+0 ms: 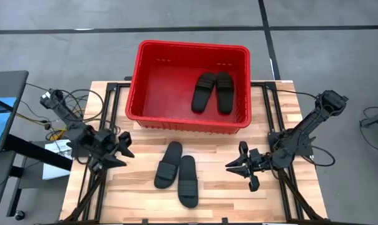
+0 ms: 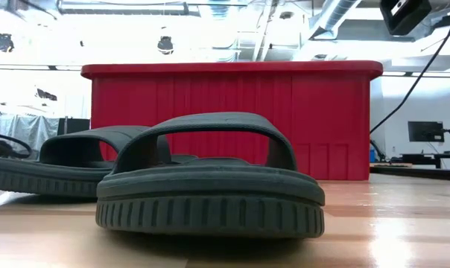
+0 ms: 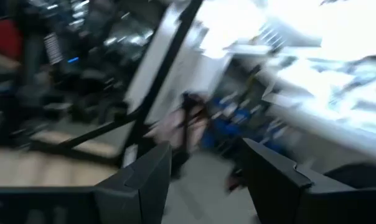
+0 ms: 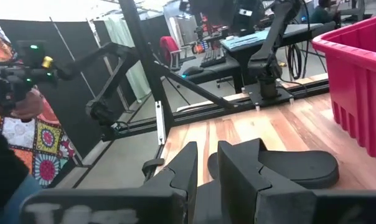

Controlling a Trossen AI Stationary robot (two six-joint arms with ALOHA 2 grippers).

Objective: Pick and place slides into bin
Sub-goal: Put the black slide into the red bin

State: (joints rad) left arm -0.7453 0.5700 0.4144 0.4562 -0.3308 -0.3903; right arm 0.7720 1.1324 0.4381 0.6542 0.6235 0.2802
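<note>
Slide untouched; end effectors empty

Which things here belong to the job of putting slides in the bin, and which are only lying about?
Belonging to the job:
- red bin
- two slides inside the bin
- two slides on the table
- left gripper, open and empty
- right gripper, empty

Lying about:
- loose cables beside the table
- papers off the table's left edge
</note>
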